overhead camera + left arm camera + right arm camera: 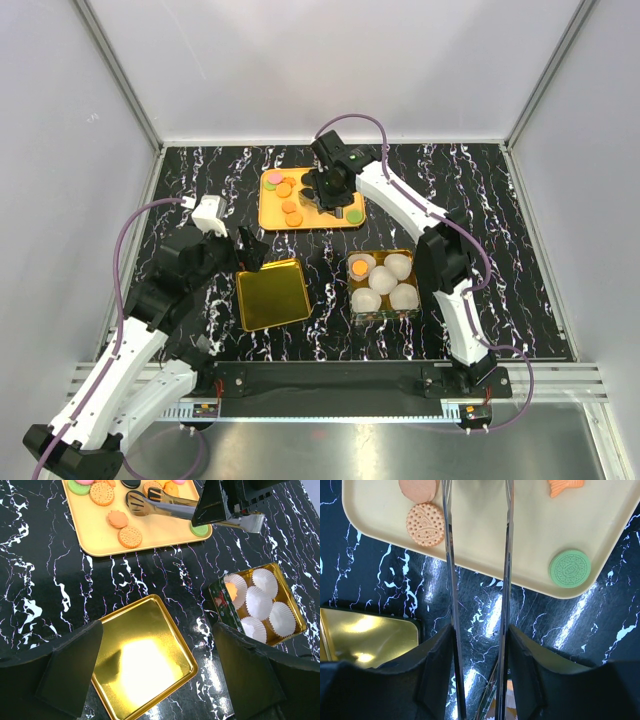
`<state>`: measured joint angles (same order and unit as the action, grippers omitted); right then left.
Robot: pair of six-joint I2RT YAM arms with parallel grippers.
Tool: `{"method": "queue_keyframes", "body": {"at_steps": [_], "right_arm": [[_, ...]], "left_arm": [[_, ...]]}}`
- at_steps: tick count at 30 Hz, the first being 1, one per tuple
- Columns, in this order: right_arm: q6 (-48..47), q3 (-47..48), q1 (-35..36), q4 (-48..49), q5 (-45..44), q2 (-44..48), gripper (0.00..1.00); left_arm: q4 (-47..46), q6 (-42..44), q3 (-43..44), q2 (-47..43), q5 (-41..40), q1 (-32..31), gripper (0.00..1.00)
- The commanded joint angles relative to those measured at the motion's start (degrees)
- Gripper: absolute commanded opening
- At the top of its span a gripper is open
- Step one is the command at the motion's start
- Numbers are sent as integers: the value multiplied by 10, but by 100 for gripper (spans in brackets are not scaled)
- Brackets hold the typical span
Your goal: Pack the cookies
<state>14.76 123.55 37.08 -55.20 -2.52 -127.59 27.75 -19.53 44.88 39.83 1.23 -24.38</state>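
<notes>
Top external view: a black marbled table [520,200] carries an orange tray [320,218] at the far side. Nearer the arms are a gold lid [272,294] on the left and an open tin [385,315] on the right. The tin's side wall bears a green and red print, and any words on it are too small to read.

The tin holds white paper cups [383,279]; one at its far left corner has an orange cookie [360,268] in it. The other cookies [130,536], mostly orange, lie scattered on the tray.

The right claw [479,645] is clamped on metal tongs [170,507], whose tips reach over the tray. The left claw [157,630] hangs spread wide above the gold lid, holding nothing.

A green cookie [569,568] sits at the tray's corner; its embossed lettering is illegible.
</notes>
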Motion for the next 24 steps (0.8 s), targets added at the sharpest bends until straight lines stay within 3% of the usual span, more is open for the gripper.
{"method": "queue_keyframes", "body": {"at_steps": [1, 24], "right_arm": [[-8, 15, 3, 4, -14, 1, 52], [-10, 64, 4, -14, -13, -32, 51]], "left_arm": [[-19, -3, 10, -1, 11, 3, 99], [-19, -3, 10, -4, 11, 4, 99]]}}
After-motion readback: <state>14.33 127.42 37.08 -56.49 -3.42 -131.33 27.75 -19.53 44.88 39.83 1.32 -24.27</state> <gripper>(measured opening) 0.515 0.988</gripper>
